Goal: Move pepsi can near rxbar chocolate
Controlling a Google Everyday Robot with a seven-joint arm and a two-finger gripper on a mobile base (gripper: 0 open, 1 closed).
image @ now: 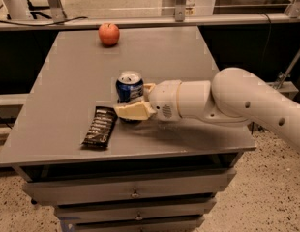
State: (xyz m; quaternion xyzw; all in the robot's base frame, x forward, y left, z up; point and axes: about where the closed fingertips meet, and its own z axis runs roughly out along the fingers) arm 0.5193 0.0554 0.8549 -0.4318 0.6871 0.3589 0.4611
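So the gripper [133, 99] reaches in from the right and is opening around the pepsi can [129, 83], which sits upright mid-table [188, 57]. The rxbar chocolate [99, 126] lies just left of it, nearer the front edge. An apple [109, 34] is way off at the far side.

Pincer [133, 100] opening around pepsi can [129, 85] hides its lower part; arm [247, 100] cut at right edge.

Dark blue pepsi can [129, 85], silver top; black rxbar chocolate [100, 126], white lettering; red apple [109, 34]; cream tool [132, 100] opening around the can.
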